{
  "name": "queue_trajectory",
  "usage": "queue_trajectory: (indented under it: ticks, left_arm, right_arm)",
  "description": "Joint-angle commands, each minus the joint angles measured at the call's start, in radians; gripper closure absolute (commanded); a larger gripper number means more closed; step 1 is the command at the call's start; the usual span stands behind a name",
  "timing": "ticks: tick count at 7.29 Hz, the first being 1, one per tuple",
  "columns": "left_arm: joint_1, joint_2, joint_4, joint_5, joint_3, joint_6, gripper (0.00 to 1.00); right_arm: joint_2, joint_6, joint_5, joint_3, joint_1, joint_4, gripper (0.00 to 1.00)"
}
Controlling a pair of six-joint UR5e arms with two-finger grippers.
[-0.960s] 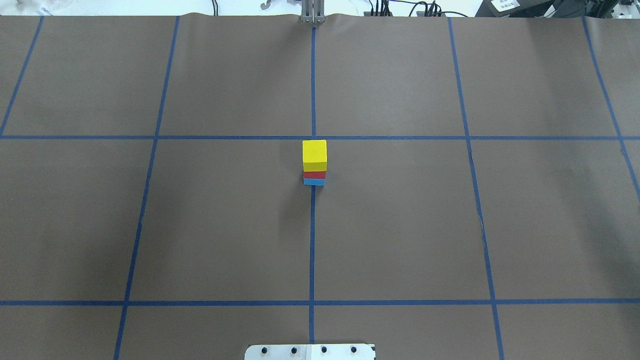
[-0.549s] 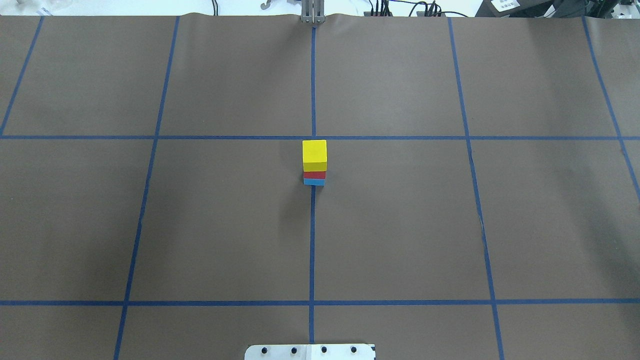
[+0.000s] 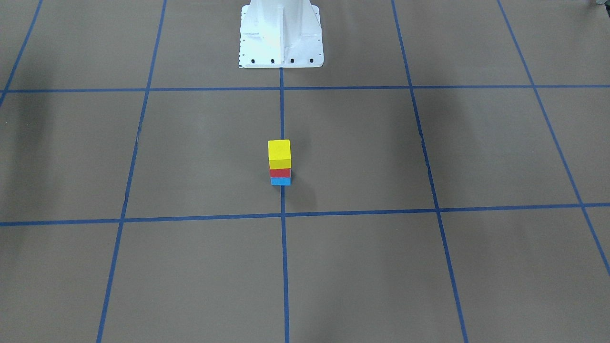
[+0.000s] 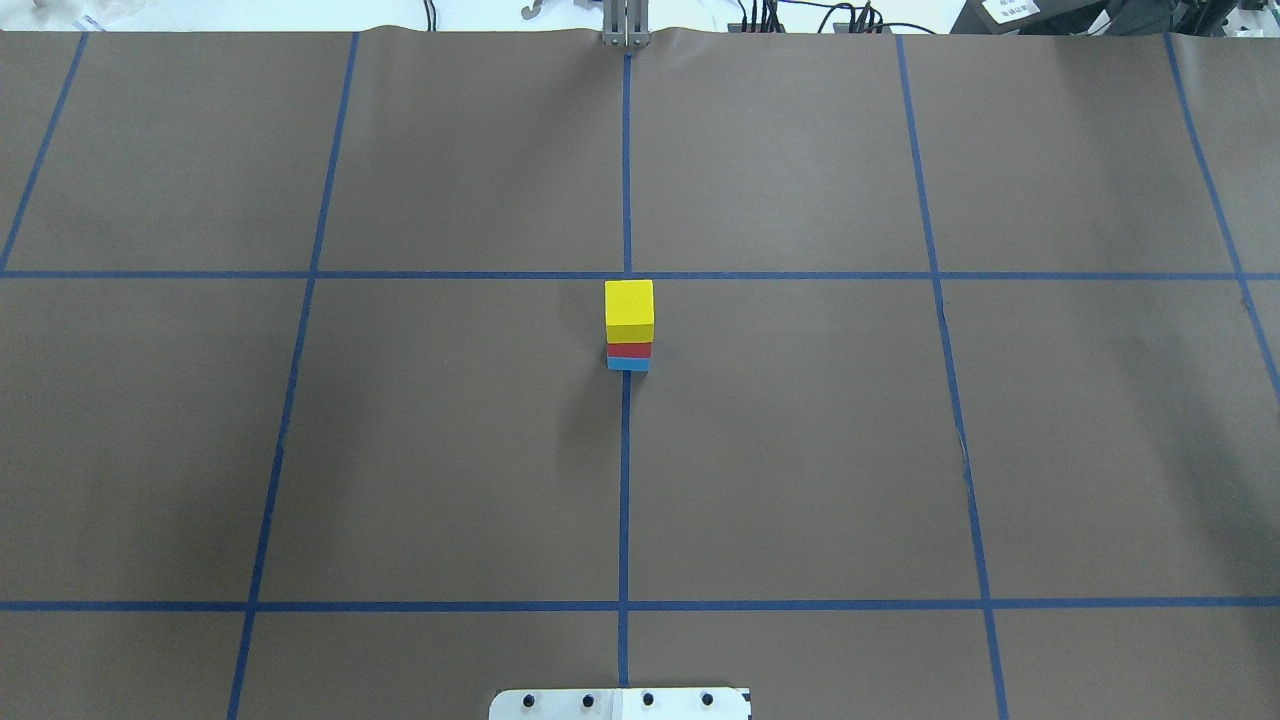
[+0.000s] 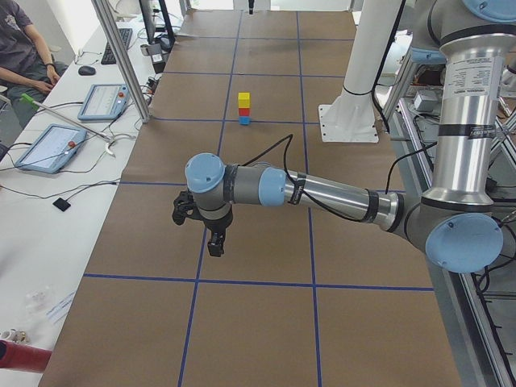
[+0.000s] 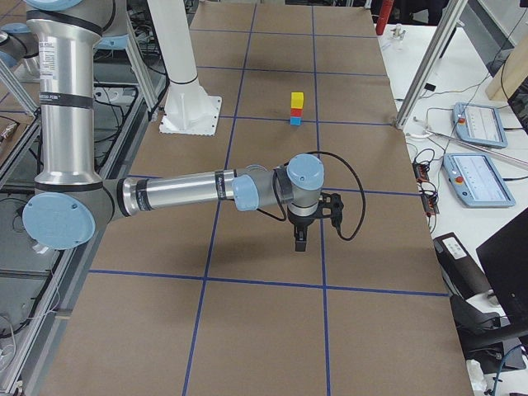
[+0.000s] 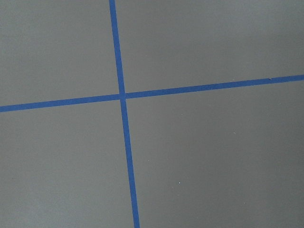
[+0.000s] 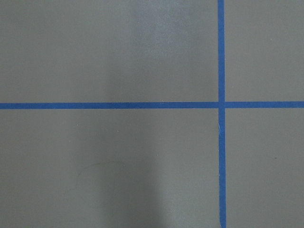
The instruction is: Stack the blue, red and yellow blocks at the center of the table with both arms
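The three blocks stand as one stack at the table's center: the yellow block (image 4: pixel 629 305) on top, the red block (image 4: pixel 629 350) under it, the blue block (image 4: pixel 628 364) at the bottom. The stack also shows in the front view (image 3: pixel 279 151). My left gripper (image 5: pixel 214 242) hangs over the table's left end, far from the stack, and shows only in the exterior left view. My right gripper (image 6: pixel 299 241) hangs over the right end and shows in the exterior right view and at the top edge of the exterior left view. I cannot tell whether either is open or shut. Both wrist views show only brown paper and blue tape.
The robot's white base plate (image 4: pixel 620 703) sits at the near table edge, its pedestal (image 3: pixel 280 33) behind the stack. A metal post (image 5: pixel 121 60) and tablets (image 5: pixel 48 147) stand beside the table. A seated person (image 5: pixel 24 48) is at the far side.
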Motion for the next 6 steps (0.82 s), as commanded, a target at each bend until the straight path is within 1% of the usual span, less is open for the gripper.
queue_trajectory:
  ticks: [1,6]
  left_arm:
    - [0.000,0.000,0.000,0.000,-0.021,0.000,0.00]
    - [0.000,-0.001,-0.014,-0.005,-0.022,0.002,0.00]
  right_arm:
    - [0.001,0.000,-0.001,0.000,0.000,0.000,0.00]
    - [-0.001,0.000,-0.006,-0.002,0.000,0.000,0.00]
